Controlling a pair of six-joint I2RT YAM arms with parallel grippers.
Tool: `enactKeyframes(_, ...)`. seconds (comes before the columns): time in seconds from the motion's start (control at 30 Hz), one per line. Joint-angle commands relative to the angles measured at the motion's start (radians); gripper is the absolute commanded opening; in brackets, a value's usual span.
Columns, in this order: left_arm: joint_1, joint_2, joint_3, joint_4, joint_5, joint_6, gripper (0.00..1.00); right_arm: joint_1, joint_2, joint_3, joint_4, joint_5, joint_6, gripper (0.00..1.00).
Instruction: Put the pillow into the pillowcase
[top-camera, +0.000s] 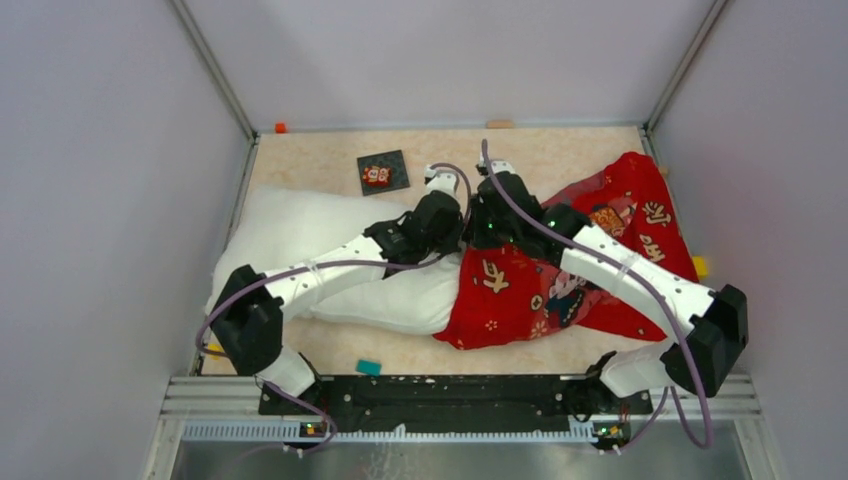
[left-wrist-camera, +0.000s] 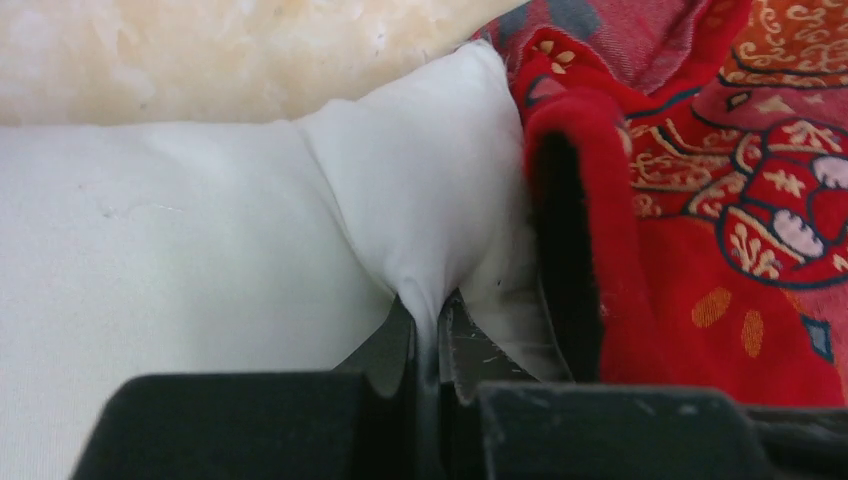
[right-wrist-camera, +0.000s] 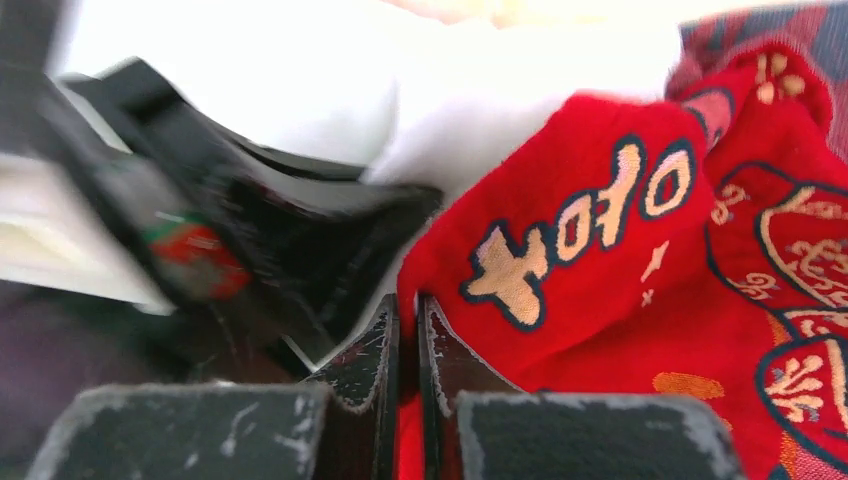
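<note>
White pillow (top-camera: 290, 225) lies flat, one end entering the crumpled red pillowcase (top-camera: 508, 308).

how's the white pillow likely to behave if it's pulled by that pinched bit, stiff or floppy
Probably floppy: the pillow puckers into a peak where the left gripper pinches it, so the cover may stretch before the bulk follows. It looks plump, so likely light for its size.

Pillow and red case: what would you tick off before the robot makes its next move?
1. Left gripper pinches pillow fabric: ok.
2. Right gripper pinches pillowcase edge: ok.
3. Pillow's end meets the case's opening: ok.
4. Pillow fully inside: not ok, most of it lies outside.
5. How deep the covered end sits: cannot tell.
</note>
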Motion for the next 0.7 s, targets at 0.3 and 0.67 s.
enactKeyframes(0.3,0.022,-0.027,-0.306,0.145,0.145,-0.128,0.0,-0.008,-0.221,-0.248,0.119,0.12,0.016,0.6)
enactKeyframes(0.67,0.021,-0.065,-0.35,0.176,0.145,-0.138,0.0,-0.191,0.104,0.045,0.082,-0.003,-0.181,0.64)
